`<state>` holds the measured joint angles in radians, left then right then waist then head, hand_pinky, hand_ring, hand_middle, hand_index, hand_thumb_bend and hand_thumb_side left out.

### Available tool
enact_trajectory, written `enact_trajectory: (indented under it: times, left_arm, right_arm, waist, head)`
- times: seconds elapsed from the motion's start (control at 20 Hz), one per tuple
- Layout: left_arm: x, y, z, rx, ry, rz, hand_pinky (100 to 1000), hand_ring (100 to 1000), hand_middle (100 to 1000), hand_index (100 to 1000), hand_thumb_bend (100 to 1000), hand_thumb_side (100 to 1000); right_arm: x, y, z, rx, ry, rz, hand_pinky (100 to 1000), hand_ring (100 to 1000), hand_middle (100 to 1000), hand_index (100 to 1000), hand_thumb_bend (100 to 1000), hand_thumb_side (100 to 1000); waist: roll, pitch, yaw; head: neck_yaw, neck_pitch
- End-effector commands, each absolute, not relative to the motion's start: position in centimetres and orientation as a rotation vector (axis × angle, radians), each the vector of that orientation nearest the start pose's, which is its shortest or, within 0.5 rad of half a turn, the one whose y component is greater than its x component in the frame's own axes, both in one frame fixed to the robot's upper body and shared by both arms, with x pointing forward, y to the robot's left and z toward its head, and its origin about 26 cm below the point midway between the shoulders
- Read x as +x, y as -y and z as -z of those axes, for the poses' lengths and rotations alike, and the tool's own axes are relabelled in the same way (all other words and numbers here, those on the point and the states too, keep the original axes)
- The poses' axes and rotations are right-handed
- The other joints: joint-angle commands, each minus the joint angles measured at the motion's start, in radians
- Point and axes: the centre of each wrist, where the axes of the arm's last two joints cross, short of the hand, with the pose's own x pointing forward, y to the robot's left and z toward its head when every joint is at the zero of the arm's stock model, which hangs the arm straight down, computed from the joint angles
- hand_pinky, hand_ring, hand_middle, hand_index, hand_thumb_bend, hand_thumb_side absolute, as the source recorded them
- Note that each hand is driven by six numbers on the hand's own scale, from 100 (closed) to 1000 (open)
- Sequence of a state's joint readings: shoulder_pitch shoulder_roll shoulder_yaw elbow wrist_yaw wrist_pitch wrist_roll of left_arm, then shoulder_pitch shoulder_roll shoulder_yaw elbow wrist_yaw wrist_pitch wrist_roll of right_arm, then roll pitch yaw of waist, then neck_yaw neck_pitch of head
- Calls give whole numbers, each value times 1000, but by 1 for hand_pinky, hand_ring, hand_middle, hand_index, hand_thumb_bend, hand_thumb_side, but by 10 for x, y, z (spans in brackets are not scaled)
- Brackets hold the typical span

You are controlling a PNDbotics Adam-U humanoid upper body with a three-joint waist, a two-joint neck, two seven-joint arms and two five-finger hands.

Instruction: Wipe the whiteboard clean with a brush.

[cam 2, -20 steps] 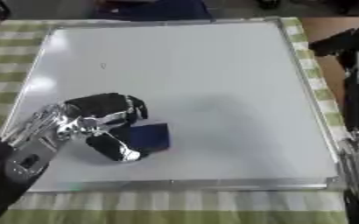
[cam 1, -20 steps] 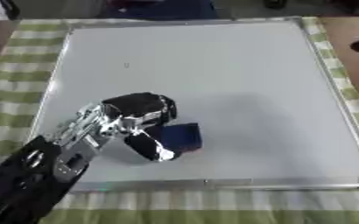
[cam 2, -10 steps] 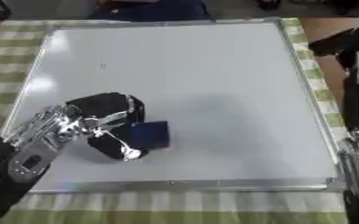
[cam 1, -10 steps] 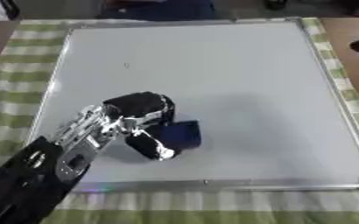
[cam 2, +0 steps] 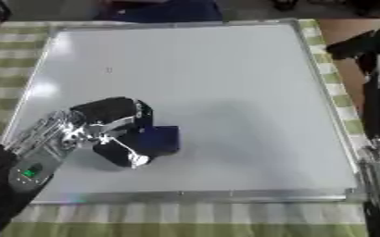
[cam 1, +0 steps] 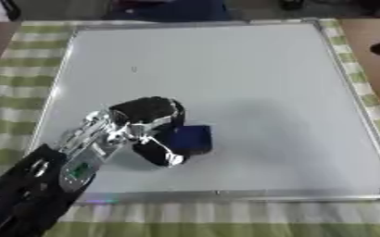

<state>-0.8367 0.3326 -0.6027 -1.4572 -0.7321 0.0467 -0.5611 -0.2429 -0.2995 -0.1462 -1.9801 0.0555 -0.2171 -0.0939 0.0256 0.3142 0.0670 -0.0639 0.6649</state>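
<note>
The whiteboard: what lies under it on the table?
A green-and-white checked cloth shows all around the whiteboard, so it runs underneath. Whatever else lies beneath is covered. On top, the left hand holds a dark blue brush.

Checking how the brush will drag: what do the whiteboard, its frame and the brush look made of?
Whiteboard: smooth, glossy white surface, soft glare, likely coated panel. Frame: thin silvery strip, probably metal. Brush: dark blue matte block, possibly felt or foam; cannot tell. The left robot hand curls round it.
</note>
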Motion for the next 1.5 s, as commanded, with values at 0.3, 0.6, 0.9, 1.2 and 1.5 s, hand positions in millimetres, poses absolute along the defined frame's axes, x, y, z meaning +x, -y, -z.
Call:
enact_trajectory:
  times: [0.3,0.6,0.9,1.2,1.5]
  left_arm:
    - [384,-98,-190,511,1547,1910,419,611,500,100,217,332]
    - [385,-100,-190,513,1547,1886,389,584,439,100,203,338]
    - [387,-105,-191,529,1552,1865,384,581,429,100,209,333]
    - [389,-111,-195,548,1559,1835,380,577,425,100,190,340]
    - [393,-124,-202,569,1543,1797,383,580,435,100,169,351]
  right_arm:
    - [292,297,-196,-378,2477,-209,710,627,489,500,100,963]
    - [292,298,-196,-378,2476,-207,712,627,490,501,100,964]
    - [292,298,-195,-378,2475,-207,714,628,490,501,100,966]
    - [292,298,-195,-378,2473,-209,715,628,490,501,100,966]
    - [292,298,-195,-379,2470,-211,716,628,490,501,100,967]
  waist:
    - [-4,-14,-1]
    - [-4,-18,0]
    - [-3,-19,2]
    - [-1,-19,3]
    - [2,-21,6]
  head:
    - [0,-15]
    - [0,-16]
    - [1,-18]
    - [0,-19]
    - [0,-17]
